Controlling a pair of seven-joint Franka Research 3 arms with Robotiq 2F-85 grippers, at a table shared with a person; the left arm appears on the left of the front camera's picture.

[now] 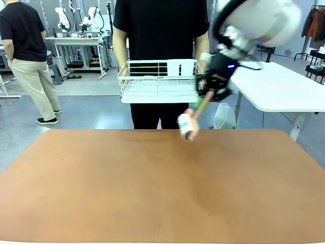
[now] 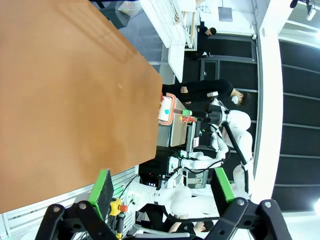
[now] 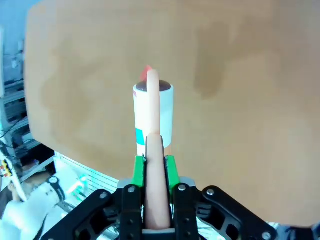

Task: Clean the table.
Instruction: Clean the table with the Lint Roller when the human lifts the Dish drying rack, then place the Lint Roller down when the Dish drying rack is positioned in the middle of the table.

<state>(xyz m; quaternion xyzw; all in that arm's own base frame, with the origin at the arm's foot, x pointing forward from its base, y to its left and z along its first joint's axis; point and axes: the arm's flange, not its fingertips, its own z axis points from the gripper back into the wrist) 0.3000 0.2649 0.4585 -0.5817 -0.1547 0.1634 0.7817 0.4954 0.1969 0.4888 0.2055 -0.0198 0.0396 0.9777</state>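
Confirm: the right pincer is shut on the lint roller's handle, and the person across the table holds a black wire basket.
Wrong: the wire basket is white, not black; the front view shows it. The right pincer is shut on the lint roller's handle, and the person across the table holds the basket.

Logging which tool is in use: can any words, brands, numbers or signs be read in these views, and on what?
No text can be read.
On the lint roller in the right gripper: a teal patch, blurred, no letters legible.
On the table: plain top, no print.
On the white wire basket that the person holds: no label visible.
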